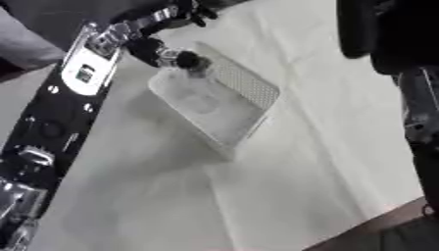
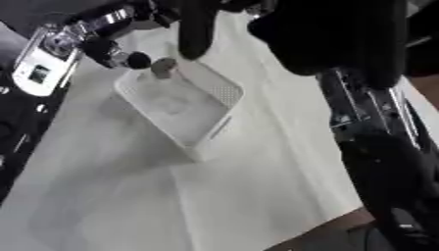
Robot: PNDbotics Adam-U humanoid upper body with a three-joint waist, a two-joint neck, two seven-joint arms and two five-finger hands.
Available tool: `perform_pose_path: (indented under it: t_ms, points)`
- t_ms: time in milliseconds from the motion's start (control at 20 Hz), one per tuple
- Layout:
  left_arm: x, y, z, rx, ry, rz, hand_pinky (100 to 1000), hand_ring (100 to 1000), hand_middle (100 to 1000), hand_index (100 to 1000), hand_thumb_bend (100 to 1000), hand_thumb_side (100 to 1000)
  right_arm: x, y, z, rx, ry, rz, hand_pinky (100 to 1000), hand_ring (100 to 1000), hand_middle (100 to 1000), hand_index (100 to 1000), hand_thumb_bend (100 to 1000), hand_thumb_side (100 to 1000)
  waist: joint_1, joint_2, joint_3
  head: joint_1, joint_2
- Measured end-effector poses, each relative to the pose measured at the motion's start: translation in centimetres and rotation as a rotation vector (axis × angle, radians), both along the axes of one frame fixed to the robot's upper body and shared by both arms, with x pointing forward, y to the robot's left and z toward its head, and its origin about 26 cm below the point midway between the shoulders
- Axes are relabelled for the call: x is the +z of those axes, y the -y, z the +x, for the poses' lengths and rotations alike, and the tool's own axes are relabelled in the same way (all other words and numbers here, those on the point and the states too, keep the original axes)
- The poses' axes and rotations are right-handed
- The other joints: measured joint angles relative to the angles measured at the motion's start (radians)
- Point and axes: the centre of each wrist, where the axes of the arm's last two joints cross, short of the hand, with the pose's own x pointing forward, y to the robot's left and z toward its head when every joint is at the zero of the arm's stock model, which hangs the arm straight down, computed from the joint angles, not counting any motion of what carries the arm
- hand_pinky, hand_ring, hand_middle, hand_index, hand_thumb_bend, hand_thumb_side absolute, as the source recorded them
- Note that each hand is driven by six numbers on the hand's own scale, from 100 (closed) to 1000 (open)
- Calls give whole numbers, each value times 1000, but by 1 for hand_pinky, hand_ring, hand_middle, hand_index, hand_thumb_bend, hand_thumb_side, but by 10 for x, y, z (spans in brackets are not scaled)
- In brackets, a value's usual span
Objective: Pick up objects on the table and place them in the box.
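Left eye view: white box (image 1: 225,105) rests on pale cloth-covered table (image 1: 308,162).

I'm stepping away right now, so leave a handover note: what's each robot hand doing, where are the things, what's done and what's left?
Left robot hand: over the far corner of the white box, fingers open, releasing a small clear object just above the rim.
Right robot hand: raised close to the camera, fingers hanging straight, empty.
Box: on the white table, apparently holding nothing else.
Done: object picked up and carried to the box.
Left: finish releasing it inside. No other loose objects visible on the table.
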Motion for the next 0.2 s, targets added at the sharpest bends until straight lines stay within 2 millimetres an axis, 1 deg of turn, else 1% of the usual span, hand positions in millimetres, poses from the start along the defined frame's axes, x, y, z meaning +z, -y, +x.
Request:
perform_pose_path:
  t_ms: [50,100,150,200]
  points:
    - [0,-1,0,2,2,0,784,888,921,995,717,848,0,0,0,0,0,-1,670,834,944,389,100,821,0,0,1,0,0]
    - [1,-2,0,5,4,-3,756,872,899,977,689,847,0,0,0,1,0,-2,670,834,944,389,100,821,0,0,2,0,0]
    - [2,-3,0,6,8,-10,716,850,874,957,626,922,0,0,0,1,0,-3,670,834,945,389,100,820,0,0,5,0,0]
    - [5,-4,-1,2,15,-30,686,833,846,944,407,886,-1,0,0,0,-2,-4,670,834,945,390,100,821,0,0,6,0,0]
